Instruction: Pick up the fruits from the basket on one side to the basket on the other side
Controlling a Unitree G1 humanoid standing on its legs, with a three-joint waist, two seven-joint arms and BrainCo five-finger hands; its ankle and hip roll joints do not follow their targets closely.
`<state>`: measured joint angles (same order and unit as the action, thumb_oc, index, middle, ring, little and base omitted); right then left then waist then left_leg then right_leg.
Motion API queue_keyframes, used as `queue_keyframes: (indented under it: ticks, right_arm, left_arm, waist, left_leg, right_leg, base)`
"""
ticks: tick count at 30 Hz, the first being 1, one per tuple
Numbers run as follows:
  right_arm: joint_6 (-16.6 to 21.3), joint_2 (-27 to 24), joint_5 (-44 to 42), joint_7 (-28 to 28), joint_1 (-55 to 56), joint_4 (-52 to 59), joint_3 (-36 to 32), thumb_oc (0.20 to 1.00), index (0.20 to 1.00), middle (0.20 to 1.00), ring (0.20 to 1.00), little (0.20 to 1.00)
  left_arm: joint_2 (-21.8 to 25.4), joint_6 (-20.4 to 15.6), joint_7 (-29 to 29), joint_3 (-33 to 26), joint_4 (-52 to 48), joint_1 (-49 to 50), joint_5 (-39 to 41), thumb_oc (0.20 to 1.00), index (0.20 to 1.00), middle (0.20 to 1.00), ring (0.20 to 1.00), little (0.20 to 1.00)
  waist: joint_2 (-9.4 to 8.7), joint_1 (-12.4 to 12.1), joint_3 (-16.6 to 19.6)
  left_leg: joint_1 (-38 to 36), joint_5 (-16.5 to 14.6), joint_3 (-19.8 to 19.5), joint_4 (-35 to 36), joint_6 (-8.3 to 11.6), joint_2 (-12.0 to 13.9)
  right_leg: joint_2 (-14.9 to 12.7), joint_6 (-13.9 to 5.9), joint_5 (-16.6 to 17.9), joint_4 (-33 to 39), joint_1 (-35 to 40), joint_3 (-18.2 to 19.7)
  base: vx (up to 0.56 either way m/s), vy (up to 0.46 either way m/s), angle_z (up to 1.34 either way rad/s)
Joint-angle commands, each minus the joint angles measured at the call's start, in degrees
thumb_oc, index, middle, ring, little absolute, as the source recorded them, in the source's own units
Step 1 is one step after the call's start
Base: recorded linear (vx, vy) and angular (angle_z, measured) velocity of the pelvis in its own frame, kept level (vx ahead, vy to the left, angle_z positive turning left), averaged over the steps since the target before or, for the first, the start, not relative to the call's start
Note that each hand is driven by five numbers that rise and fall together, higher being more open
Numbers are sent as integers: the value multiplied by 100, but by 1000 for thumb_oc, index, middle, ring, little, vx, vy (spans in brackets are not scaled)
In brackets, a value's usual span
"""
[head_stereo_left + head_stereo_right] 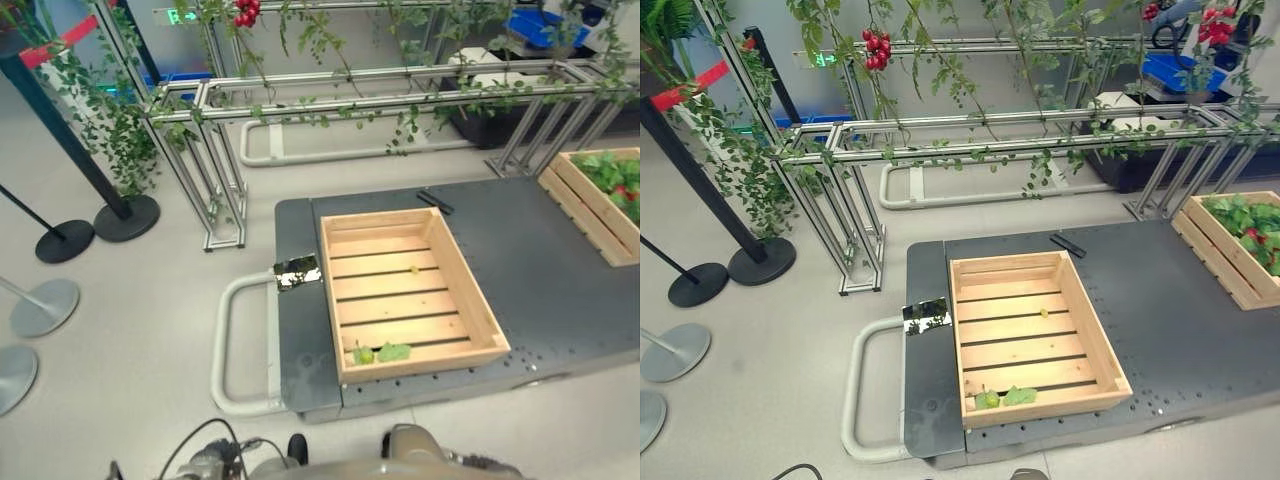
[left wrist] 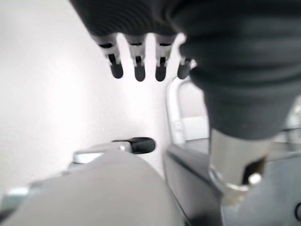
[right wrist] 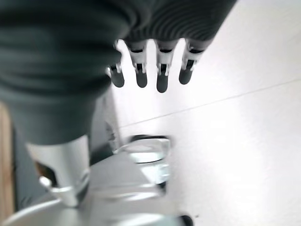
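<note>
Pale wood slatted crate [image 1: 1030, 335] sits on a dark grey table [image 1: 1160, 300], with a small green fruit [image 1: 991, 399] and green leaf [image 1: 1020, 395] inside. The second pale wood crate [image 1: 1230, 255] is all green leaves plus red bits. Floor [image 1: 770, 380] is light grey, and red berries [image 1: 875, 47] hang off the silver frame [image 1: 970, 130].

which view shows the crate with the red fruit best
The right eye view: the far crate at the cart's right end shows more of its leaves and red fruit. The left eye view crops it more at the edge; the wrist views face the floor.
</note>
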<state>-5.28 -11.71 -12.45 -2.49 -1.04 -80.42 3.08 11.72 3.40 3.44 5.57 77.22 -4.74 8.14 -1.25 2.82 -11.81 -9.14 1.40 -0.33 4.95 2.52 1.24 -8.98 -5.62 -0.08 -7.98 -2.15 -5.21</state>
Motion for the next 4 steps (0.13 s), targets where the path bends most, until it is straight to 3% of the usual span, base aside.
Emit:
queue_keyframes:
  ticks: [1, 4]
  right_arm:
    - [-32, -265, -50, 185, -146, -168, -115, 1000, 1000, 1000, 1000, 1000]
    - [-30, -333, 273, 176, -180, -104, 58, 1000, 1000, 1000, 1000, 1000]
  left_arm:
    - [-278, -37, -180, -57, 130, -83, 122, 1000, 1000, 1000, 1000, 1000]
    - [-293, 5, -255, 125, 161, -82, -34, 1000, 1000, 1000, 1000, 1000]
  waist:
    - [288, -67, 332]
    - [346, -59, 422]
  left_leg:
    - [533, -290, 146, -499, 18, 48]
    - [350, -233, 142, -279, 77, 102]
  right_leg:
    - [223, -101, -769, 449, 797, -216]
    - [223, -90, -667, 927, 1171, -286]
  base:
    - [131, -148, 13]
    - [97, -114, 5]
